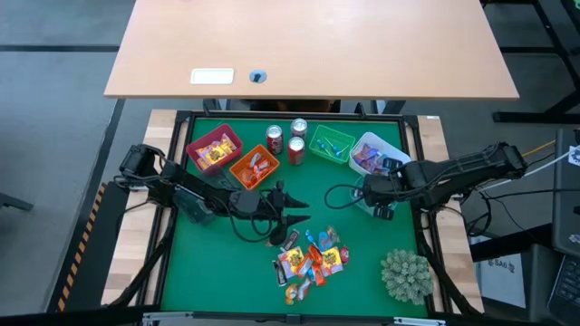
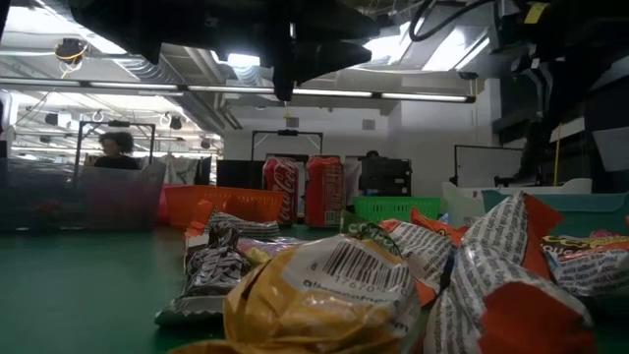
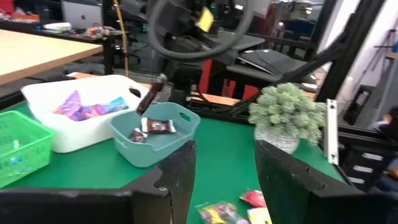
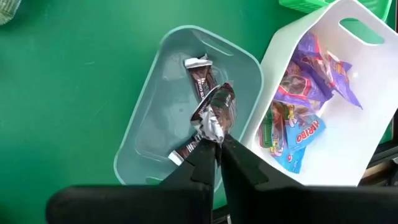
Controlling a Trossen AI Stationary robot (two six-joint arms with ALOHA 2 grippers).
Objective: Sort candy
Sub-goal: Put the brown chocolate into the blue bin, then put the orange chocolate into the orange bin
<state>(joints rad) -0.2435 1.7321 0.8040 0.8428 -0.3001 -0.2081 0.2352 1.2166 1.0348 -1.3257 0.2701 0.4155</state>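
Note:
The candy pile (image 1: 313,263) lies on the green mat near its near edge, as mixed yellow, orange and red wrappers with two dark sweets (image 1: 290,240) beside them. It fills the foreground of the low view (image 2: 324,285). My left gripper (image 1: 294,215) (image 3: 224,180) is open and touches nothing, just left of and beyond the pile. My right gripper (image 4: 214,149) (image 1: 381,201) is shut on a dark-wrapped candy (image 4: 214,112) over the teal basket (image 4: 152,112) (image 3: 127,140). That basket holds two other dark sweets. My right gripper pinches the dark-wrapped candy by its crimped end (image 4: 211,129) between its two fingers, coming from above and pointing down. The candy is lifted clear, above the inside of the teal basket. In the left wrist view it hangs tilted (image 3: 149,98) over the basket's rim.
The white basket (image 1: 362,145) (image 4: 354,81) with purple and blue sweets stands right beside the teal one. Along the mat's far edge are the green basket (image 1: 331,143), the red soda cans (image 1: 296,149), the orange basket (image 1: 256,166) and the red basket (image 1: 215,149). The plant ball (image 1: 405,274) sits at the near right corner.

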